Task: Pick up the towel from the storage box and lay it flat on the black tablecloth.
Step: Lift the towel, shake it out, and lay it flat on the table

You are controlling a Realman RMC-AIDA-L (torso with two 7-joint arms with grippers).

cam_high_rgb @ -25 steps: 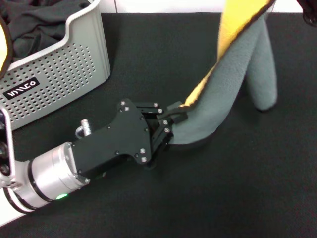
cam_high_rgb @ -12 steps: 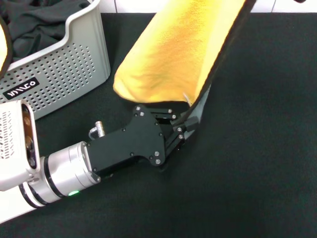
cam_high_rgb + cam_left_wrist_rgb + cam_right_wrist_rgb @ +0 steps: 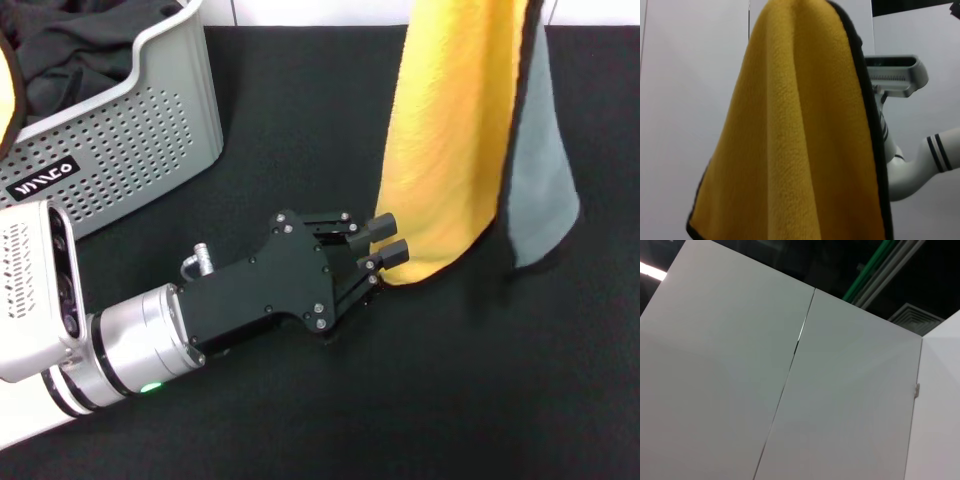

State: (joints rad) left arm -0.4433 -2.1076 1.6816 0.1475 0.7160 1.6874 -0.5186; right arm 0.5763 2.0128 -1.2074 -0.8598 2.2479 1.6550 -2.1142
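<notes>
My left gripper (image 3: 386, 241) lies low over the black tablecloth (image 3: 300, 120) on the tabletop, its fingers (image 3: 381, 224) parted and holding nothing, tips just beside the bottom edge of the towel (image 3: 450, 150). The towel hangs from above the head view's top, yellow side toward me, grey side showing at its right, black trim along the edge. The storage box (image 3: 150, 120) stands to my left, a dark cloth (image 3: 80, 40) inside. My right gripper is out of view.
</notes>
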